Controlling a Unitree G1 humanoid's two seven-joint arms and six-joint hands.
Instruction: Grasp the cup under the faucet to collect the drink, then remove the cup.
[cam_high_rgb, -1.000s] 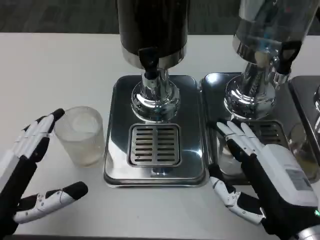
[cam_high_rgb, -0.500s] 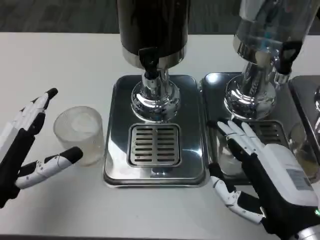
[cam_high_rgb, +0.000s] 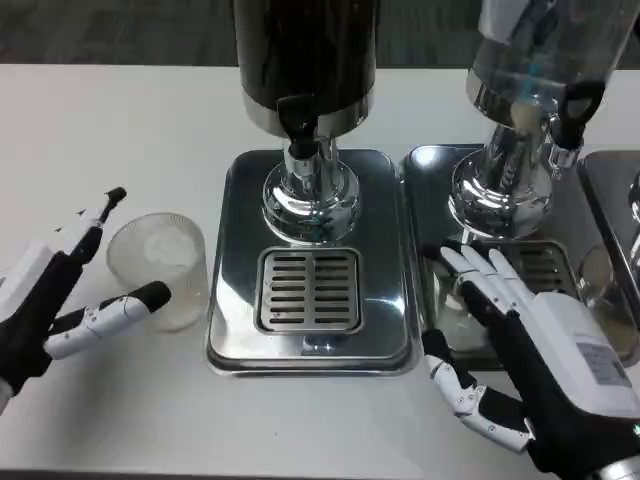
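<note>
Left hand (cam_high_rgb: 45, 300) has slid slightly toward 1 o'clock since half second ago; frosted translucent plastic cup (cam_high_rgb: 160, 268) unchanged, upright on white table (cam_high_rgb: 120, 120), just at 9 o'clock of steel drip tray (cam_high_rgb: 310, 345), not under black-tapped dark dispenser (cam_high_rgb: 305, 60). Left fingers spread, bracketing cup, thumb tip touching its side, no grip. Right hand (cam_high_rgb: 535, 350) open, fingers apart, holding nothing, over neighbouring tray at 3 o'clock.
</note>
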